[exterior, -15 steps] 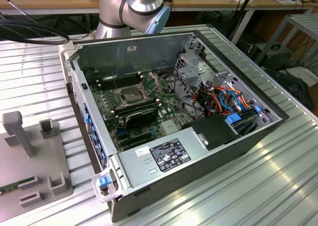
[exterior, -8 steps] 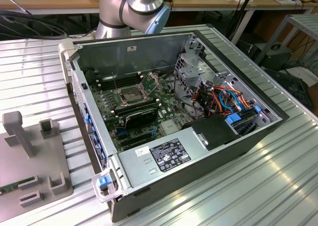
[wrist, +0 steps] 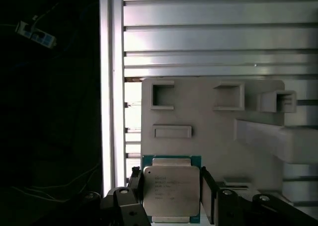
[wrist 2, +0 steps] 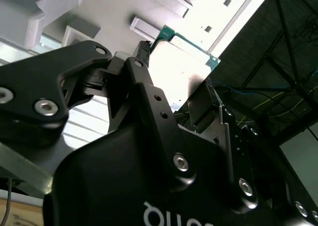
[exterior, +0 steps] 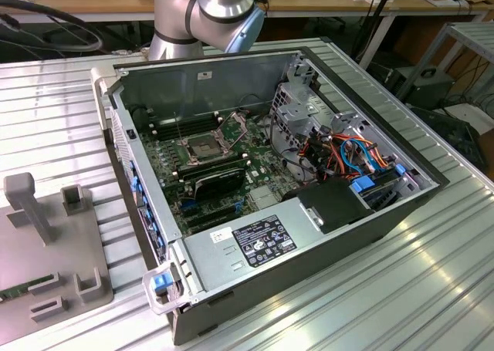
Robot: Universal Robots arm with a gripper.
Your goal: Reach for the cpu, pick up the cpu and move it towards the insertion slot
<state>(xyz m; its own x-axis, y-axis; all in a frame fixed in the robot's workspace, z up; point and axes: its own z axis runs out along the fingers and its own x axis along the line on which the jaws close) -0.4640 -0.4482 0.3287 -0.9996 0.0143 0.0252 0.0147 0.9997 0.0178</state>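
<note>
Two steps done: we judge the reach and the pick-up finished, because the hand (wrist: 171,196) is clamped on the cpu (wrist: 171,190) with its fingers (wrist: 207,193) pressed to opposite edges.
Grey fixture: in the exterior view it (exterior: 31,258) lies on the tabletop (exterior: 62,112) at that view's left, well apart from the socket. In the first wrist view its pockets lie beyond the chip, so we read the cpu as lifted clear of it.
Cpu: the silver-grey face and green rim are held flat between the fingers in both wrist views. In the second wrist view it juts out past the fingertips against the pale fixture.
Arm: its grey joint (exterior: 204,8) shows at the top of the exterior view, behind the computer case (exterior: 201,81).
Insertion slot: it (exterior: 202,145) sits inside the open case, right of the fixture in the exterior view. Its latch frame (exterior: 235,123) looks raised and its dark centre looks bare, as far as we can tell.
Left to do: the carry itself, since by our reading the chip hangs over the fixture side and nowhere near the slot.
Hard to make out: how high the cpu rides above the fixture. Its near edge is cut off in the first wrist view and the hand's body covers part of it in the second wrist view. The socket's pin field is too small to read.
</note>
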